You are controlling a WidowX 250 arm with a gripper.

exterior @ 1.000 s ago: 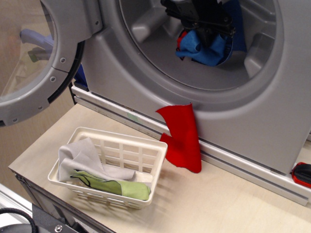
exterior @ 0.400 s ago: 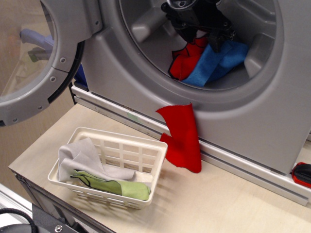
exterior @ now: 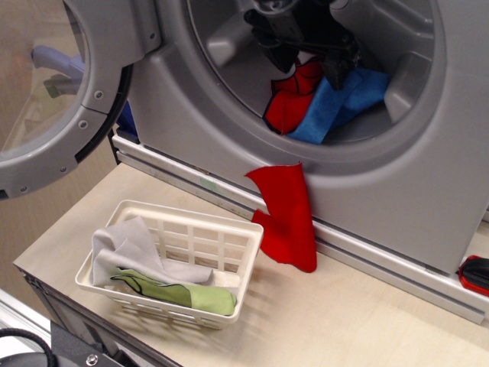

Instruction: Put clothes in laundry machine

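Observation:
The silver-grey laundry machine (exterior: pixel 397 191) stands at the back with its round door (exterior: pixel 69 99) swung open to the left. My black gripper (exterior: pixel 304 63) is inside the ribbed drum (exterior: pixel 229 38), open and empty, just above a red cloth (exterior: pixel 289 107) and a blue cloth (exterior: pixel 345 98) that lie on the drum floor. Another red cloth (exterior: pixel 289 218) hangs down the machine's front below the mouth, onto the table. A grey cloth (exterior: pixel 130 248) and a green cloth (exterior: pixel 183 294) lie in the white lattice basket (exterior: pixel 248 260).
The basket sits at the front left of the pale wooden table (exterior: pixel 344 329). A small red and black object (exterior: pixel 475 274) lies at the right edge by the machine's base. The table's left edge drops off beside the basket.
One second ago the gripper held the blue cloth bunched up in the drum. It has let go, and the blue and red cloths now lie spread on the drum floor. The gripper has shifted slightly left.

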